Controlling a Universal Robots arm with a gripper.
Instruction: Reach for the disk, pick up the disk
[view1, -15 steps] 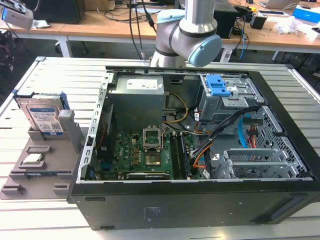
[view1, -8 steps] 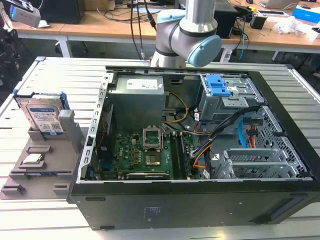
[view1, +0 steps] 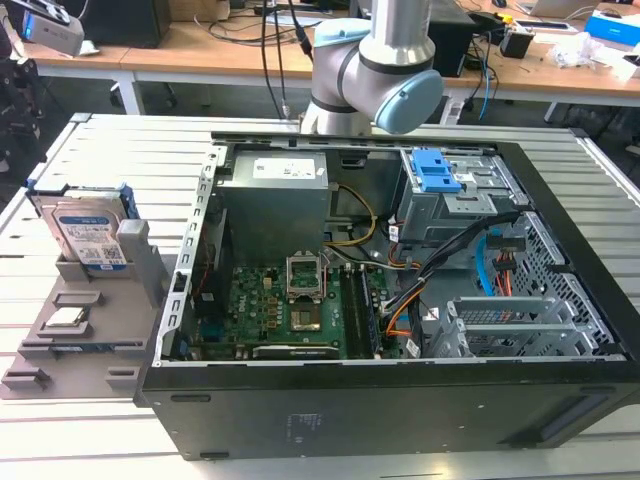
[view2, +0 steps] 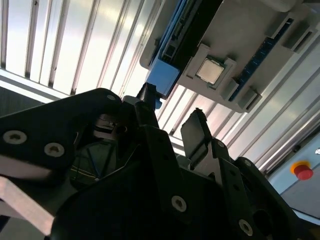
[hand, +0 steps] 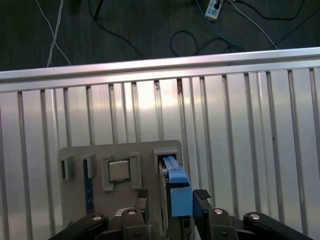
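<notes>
**rackrat:** ok so where's the disk (view1: 85, 228) sitting?

**bolt_head:** It stands upright on its edge in a slot at one end of the gray holder (view1: 100, 300). The labelled face is turned toward the exterior camera and the blue carrier frames it.

**rackrat:** and the gripper?

**bolt_head:** The gripper (hand: 172, 194) hangs above the holder, looking down on it. Its fingers (hand: 201, 196) are spread wide and carry nothing. In the first wrist view the blue top edge of the disk lines up in the gap between them. It's well clear of the disk though, not on it.

**rackrat:** anything else on that holder?

**bolt_head:** A square silver CPU chip (view1: 65, 318) lies flat in a recess of the holder, near the disk but apart from it. The open PC case (view1: 400, 410) sits just beside the holder, on the exterior view's right of it. The arm (view1: 375, 60) rises beyond the case, well away from the holder. A slatted metal table (view1: 70, 440) is under the holder.
</notes>
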